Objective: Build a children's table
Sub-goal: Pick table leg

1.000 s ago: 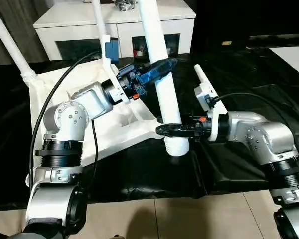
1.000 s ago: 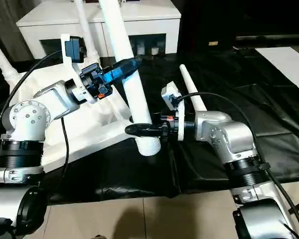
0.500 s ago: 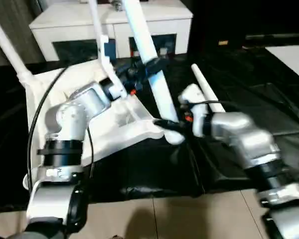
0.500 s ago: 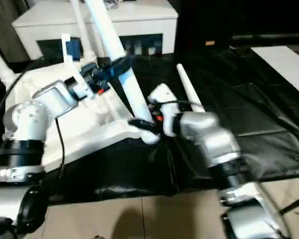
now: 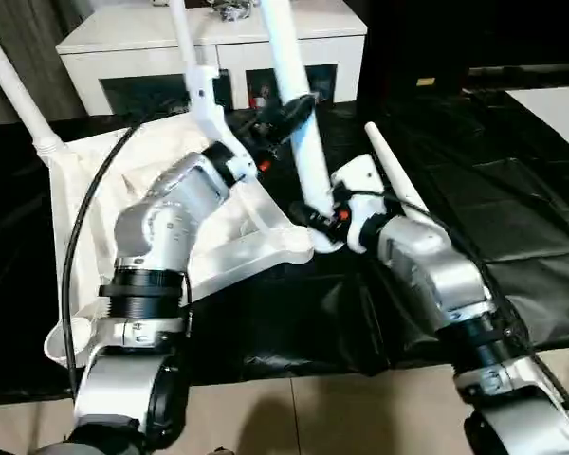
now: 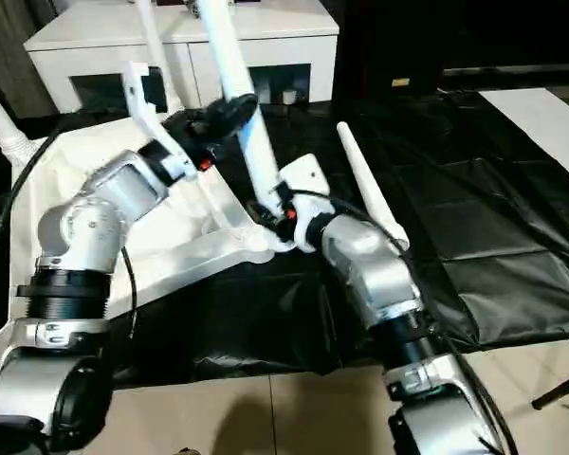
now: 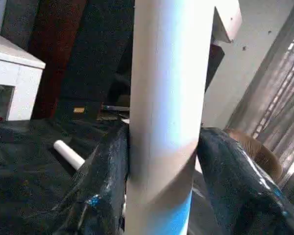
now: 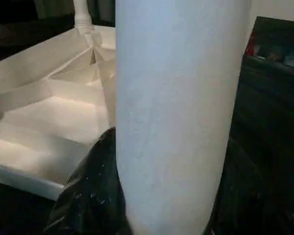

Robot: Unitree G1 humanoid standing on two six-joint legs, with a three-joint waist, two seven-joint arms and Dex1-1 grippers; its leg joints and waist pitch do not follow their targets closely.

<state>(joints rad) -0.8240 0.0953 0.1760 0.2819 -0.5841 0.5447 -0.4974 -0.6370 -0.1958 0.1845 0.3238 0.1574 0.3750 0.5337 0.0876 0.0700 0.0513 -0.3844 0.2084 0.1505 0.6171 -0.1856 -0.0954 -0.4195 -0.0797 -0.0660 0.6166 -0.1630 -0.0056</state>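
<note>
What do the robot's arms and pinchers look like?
Both arms are chunky shiny silver tubes with round joints and black ribbed rings. The left gripper and right gripper have glossy black jaws, small red-orange dots and a white camera bracket. Thin black cables loop along each arm.

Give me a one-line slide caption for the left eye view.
Both grippers hold a white table leg at the upturned tabletop's near corner socket; a spare leg lies on black sheeting.
</note>
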